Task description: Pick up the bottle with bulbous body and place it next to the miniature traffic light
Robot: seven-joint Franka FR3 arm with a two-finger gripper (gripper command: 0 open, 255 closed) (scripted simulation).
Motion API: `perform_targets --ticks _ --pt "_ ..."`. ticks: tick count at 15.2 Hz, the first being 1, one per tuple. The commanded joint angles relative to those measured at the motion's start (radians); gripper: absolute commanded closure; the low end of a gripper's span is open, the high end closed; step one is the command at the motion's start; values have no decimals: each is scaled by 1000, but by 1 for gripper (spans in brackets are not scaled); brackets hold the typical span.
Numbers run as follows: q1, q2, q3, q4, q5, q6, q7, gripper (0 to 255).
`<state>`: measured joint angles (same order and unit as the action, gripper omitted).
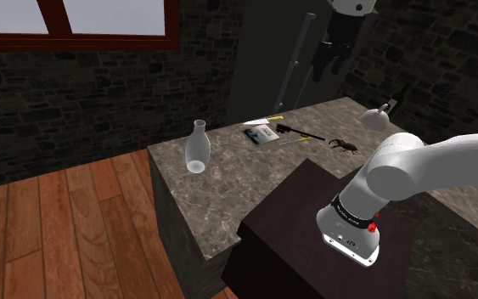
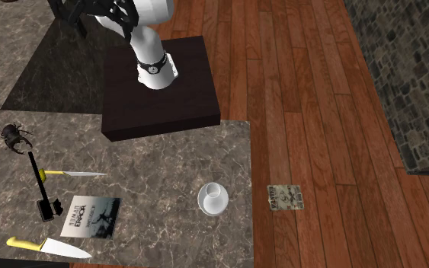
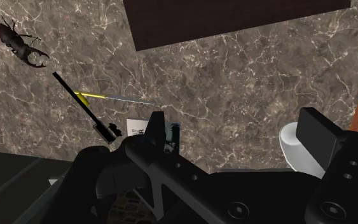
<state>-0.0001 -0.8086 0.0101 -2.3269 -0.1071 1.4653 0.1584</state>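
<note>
Since the tool (image 3: 237, 135) hangs above the table (image 3: 234, 70) with its two fingers wide apart and nothing between them, I judge the task hardly begun: the bottle is not yet grasped. The bottle (image 1: 196, 147) stands upright near the table's corner, below the tool and off to one side, just inside the gap by one finger, while the beetle (image 3: 20, 43) and knife (image 3: 107, 97) lie toward the other side. Everything looks still to do: centre over the bottle, descend, close on it, lift, and set it beside the traffic light.
</note>
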Motion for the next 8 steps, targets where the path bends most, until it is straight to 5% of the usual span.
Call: perform_targets --ticks 1,8 --pt "0 0 0 0 0 0 0 0" --pt "25 179 34 -34 46 208 51 0"
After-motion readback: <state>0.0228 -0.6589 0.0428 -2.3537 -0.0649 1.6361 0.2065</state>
